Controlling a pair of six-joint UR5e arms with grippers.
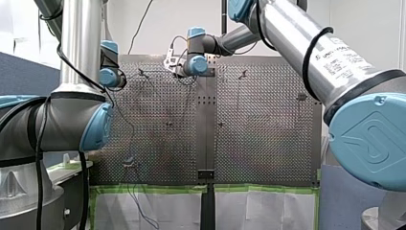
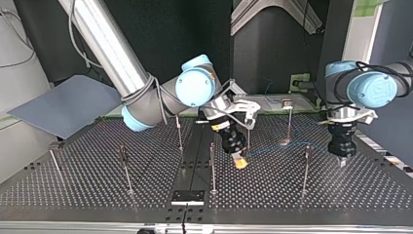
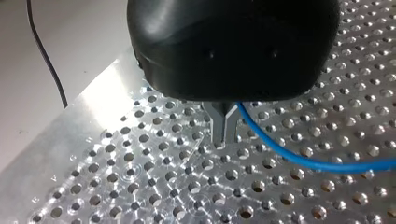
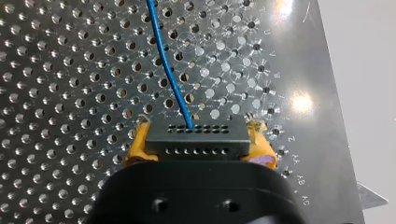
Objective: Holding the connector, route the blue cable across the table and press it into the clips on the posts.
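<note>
Right gripper [image 2: 238, 161]: yellow pads [image 4: 140, 142] pinching connector [image 4: 196, 140] by its ends.
Cable [image 4: 163, 60]: leaves connector straight ahead of these jaws, long axis running away from them.
Left gripper [image 3: 223, 133]: metal fingers [image 3: 218, 123] pressed together; cable passes just beside them, grip on it unclear.
Post [image 2: 306, 165]: between both grippers, nearer the left; likely next clip.

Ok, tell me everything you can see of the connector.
The connector is a black, plastic-looking rectangular block with two rows of small holes on its face. It sits clamped between the yellow pads of my right gripper, over the perforated table. The blue cable leaves the row farther from the gripper, near the middle.
</note>
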